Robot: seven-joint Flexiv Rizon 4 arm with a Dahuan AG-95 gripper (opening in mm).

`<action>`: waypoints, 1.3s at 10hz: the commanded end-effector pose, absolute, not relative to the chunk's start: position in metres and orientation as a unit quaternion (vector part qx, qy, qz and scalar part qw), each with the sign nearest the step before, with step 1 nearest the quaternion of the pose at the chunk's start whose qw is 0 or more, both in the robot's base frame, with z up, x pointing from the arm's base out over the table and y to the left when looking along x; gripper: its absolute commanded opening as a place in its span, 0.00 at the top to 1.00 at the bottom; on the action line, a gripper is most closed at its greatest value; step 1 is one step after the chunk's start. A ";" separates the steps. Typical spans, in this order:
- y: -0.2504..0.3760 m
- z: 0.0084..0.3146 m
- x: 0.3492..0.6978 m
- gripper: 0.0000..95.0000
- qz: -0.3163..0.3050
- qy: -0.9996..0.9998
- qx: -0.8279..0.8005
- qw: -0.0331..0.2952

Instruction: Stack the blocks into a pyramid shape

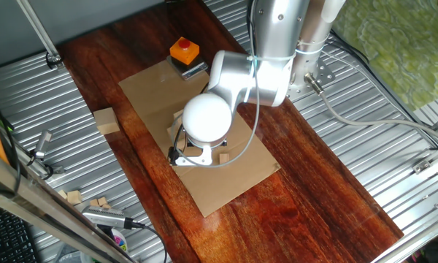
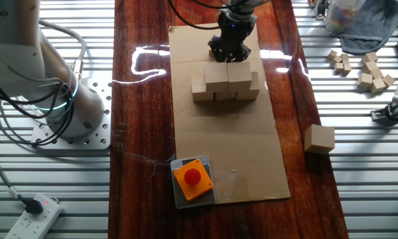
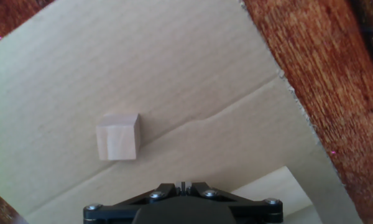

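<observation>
While hovering, end effector is beside stacked blocks.

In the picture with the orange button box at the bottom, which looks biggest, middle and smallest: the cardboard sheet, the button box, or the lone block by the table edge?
1. cardboard sheet, by far the biggest.
2. orange button box.
3. lone block, smallest.
</observation>
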State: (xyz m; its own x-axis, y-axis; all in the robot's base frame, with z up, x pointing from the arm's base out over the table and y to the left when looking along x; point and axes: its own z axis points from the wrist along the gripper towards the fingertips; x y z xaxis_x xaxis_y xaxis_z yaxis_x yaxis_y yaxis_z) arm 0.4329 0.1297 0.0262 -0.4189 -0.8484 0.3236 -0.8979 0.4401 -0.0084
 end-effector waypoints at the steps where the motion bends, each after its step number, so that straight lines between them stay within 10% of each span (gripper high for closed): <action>1: 0.129 0.026 0.433 1.00 0.095 -0.835 0.523 0.140; 13: 0.119 0.028 0.426 1.00 0.116 -0.836 0.514 0.152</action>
